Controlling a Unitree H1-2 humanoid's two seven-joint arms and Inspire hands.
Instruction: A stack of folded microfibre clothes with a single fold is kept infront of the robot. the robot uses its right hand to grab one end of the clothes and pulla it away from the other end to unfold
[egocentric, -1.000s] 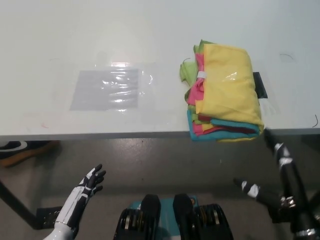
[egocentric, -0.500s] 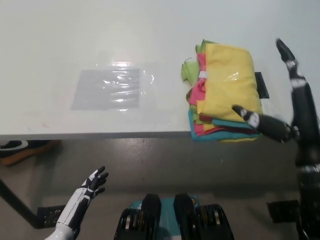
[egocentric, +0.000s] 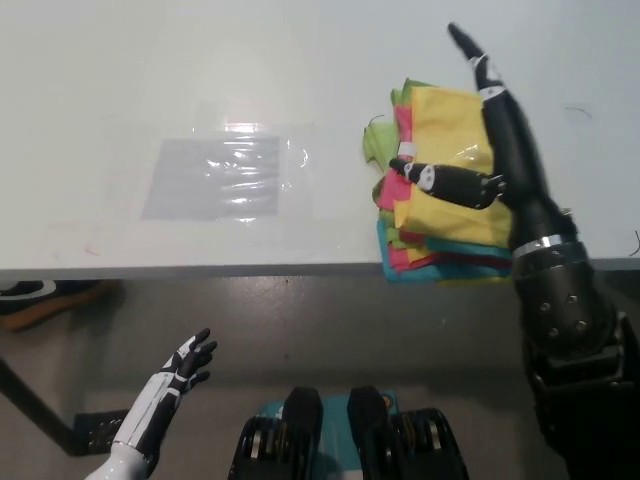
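Note:
A stack of folded cloths (egocentric: 445, 190) lies at the table's front edge, right of centre, with a yellow cloth (egocentric: 450, 130) on top and pink, green and teal layers showing at its left and front. My black right hand (egocentric: 490, 160) is spread open above the stack, fingers reaching past its far edge and thumb pointing left over the pink edge. It holds nothing. My white left hand (egocentric: 180, 372) rests open at the lower left, below the table's edge.
A clear plastic sheet (egocentric: 215, 178) lies flat on the white table (egocentric: 150, 70) left of centre. A black mark or tape shows at the stack's right side, mostly hidden by my arm. Grey floor runs below the table's front edge.
My right hand has swung up and left from beside the stack's right front to directly over it. The left hand has stayed put.

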